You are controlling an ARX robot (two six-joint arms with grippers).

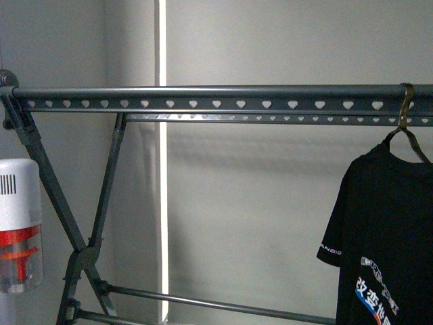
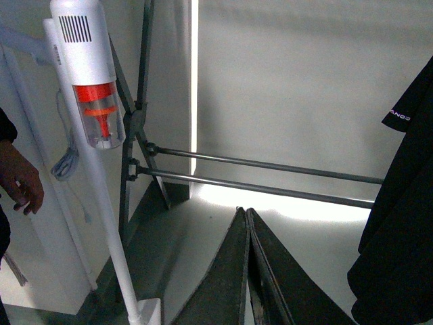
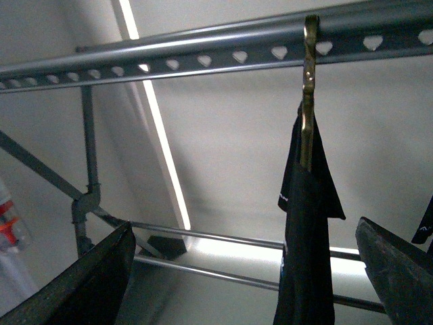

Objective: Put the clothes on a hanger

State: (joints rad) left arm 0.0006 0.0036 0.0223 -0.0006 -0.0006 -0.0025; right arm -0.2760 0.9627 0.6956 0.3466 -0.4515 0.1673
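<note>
Black T-shirt (image 1: 389, 237), right side cropped

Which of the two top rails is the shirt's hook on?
The front top rail, the one with the larger heart holes. The hook of the black T-shirt loops over it near its right end; the rear rail carries nothing.

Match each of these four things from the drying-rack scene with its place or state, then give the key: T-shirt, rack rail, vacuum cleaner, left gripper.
Things:
1. T-shirt
2. rack rail
3. vacuum cleaner
4. left gripper

Places or states:
A. white and orange, standing at the rack's left end
B. closed, holding nothing
C. hanging from a hook at the right
D. horizontal, with heart-shaped holes

Pairs: 1-C, 2-D, 3-A, 4-B
</note>
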